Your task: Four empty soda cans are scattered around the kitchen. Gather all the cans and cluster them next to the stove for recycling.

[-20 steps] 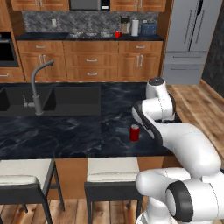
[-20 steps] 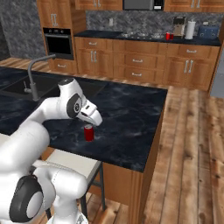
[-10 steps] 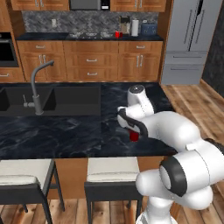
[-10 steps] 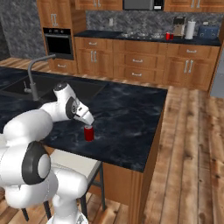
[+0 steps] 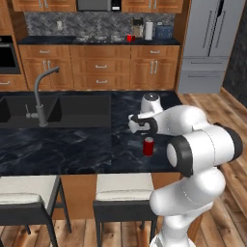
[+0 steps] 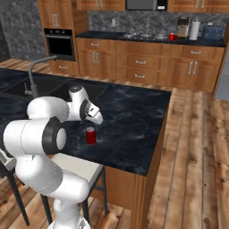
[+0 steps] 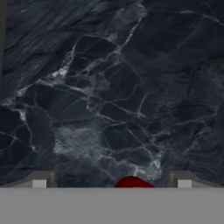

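One red soda can [image 5: 148,146] [image 6: 91,135] stands upright on the black marble island [image 5: 82,149], near its front edge. My gripper [image 5: 141,132] [image 6: 97,120] hangs just above and behind this can, pointing down at the counter. In the hand view its fingertips [image 7: 39,180] stand wide apart, open, and the can's red top [image 7: 133,183] peeks in low between them. Nothing is held. A second soda can [image 5: 129,38] [image 6: 171,37] stands on the far counter right beside the stove [image 5: 96,38] [image 6: 141,36].
A sink with a grey faucet [image 5: 41,99] [image 6: 36,71] is set into the island's left part. Two stools [image 5: 123,190] stand under its front edge. On the back counter are a paper-towel roll [image 5: 148,30] and appliances. The fridge [image 5: 212,43] stands right, the wall oven [image 6: 59,42] left.
My arm has folded in and brought the hand from the island's right side down over the near can. The can has stayed put and the jaws have stayed open.
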